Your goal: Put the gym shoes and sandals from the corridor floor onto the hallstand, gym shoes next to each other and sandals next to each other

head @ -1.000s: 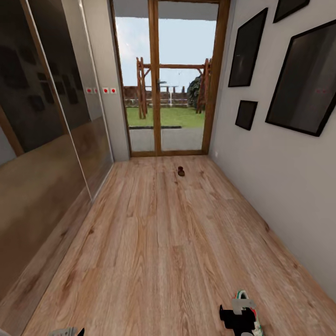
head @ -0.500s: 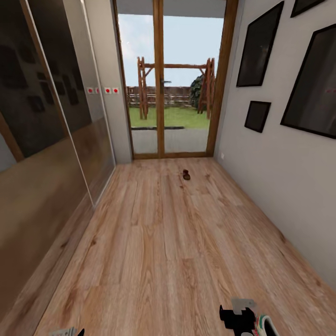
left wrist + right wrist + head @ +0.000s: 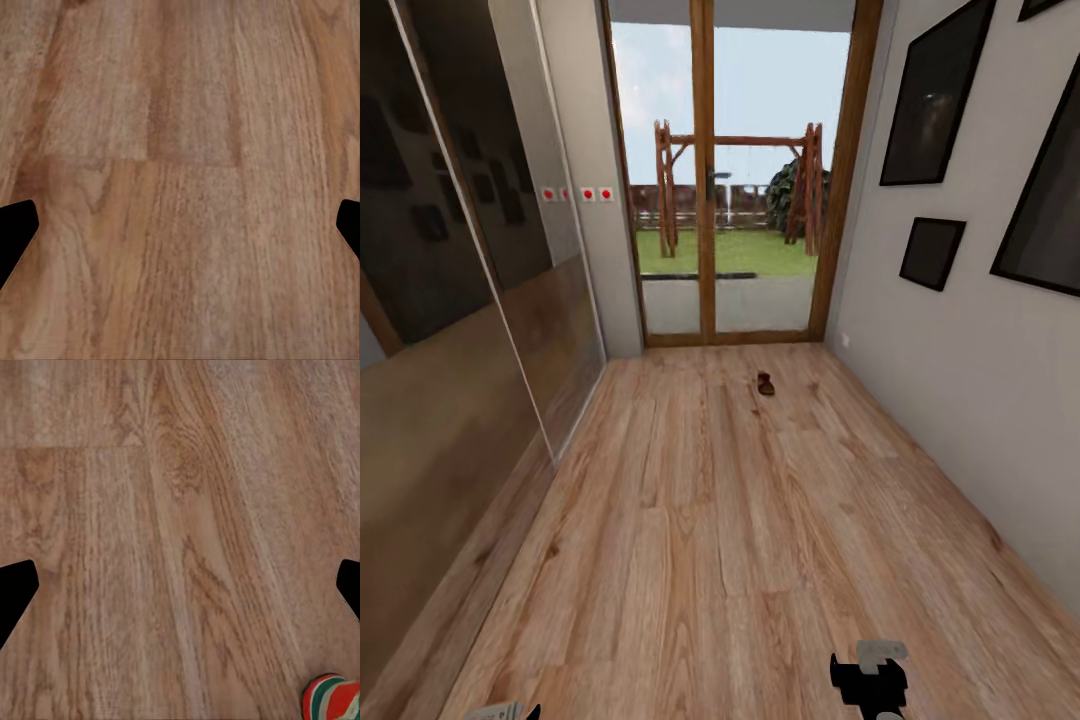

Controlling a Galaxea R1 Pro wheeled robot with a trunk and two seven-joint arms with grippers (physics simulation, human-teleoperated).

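Note:
A small brown sandal lies on the wood-plank corridor floor far ahead, near the glass door. In the right wrist view, the heel of a gym shoe, white with green and red-orange, peeks in at the frame's corner. My right gripper is open over bare planks, its black fingertips wide apart; in the head view it sits at the lower edge. Above bare floor, my left gripper is also open and holds nothing; a bit of it shows in the head view. The hallstand is out of view.
Mirrored wardrobe doors line the corridor's left side. On the right is a white wall with dark framed pictures. A wood-framed glass door closes the far end.
The camera has moved forward and turned slightly. The gym shoe beside my right gripper has slipped out of the head view's lower edge. Both grippers keep their places in the picture.

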